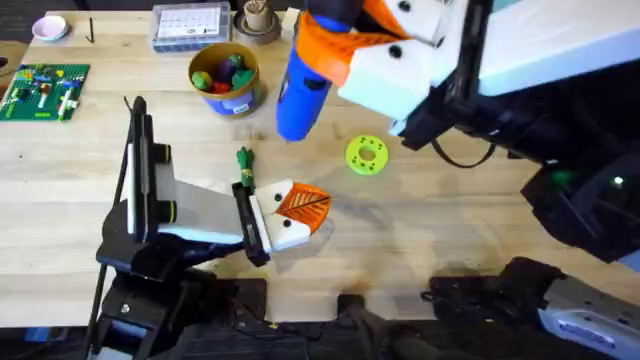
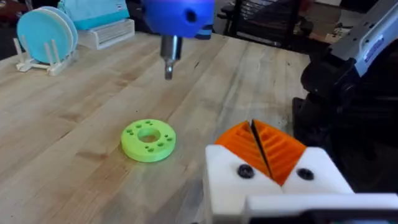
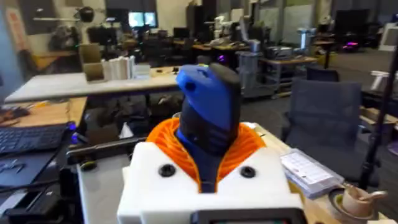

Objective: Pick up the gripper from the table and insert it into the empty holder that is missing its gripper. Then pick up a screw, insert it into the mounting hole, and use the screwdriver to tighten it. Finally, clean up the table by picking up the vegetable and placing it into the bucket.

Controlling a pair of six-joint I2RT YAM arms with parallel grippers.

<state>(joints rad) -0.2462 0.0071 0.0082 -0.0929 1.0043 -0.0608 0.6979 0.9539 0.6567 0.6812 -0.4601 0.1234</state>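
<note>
My right gripper (image 3: 208, 165) is shut on the blue screwdriver (image 3: 208, 109), with its orange pads clamped around the body. It is raised high over the table's middle, and the screwdriver (image 1: 300, 90) points down with its thin tip (image 2: 169, 62) above bare wood. My left gripper (image 1: 292, 212) rests low near the table's middle, its orange pads (image 2: 281, 149) pressed together, shut. The small green vegetable (image 1: 245, 165) lies just behind it. The bucket (image 1: 238, 98) with toy food stands at the back. The gripper finger, its holder and the screw are in view on my left arm.
A bright green disc with holes (image 1: 367, 155) (image 2: 148, 138) lies right of the vegetable. At the back are a green brick board (image 1: 45, 90), a clear box (image 1: 190, 25), a pink bowl (image 1: 50, 28) and a wooden stand (image 1: 258, 20). Blue plates (image 2: 46, 34) stand in a rack.
</note>
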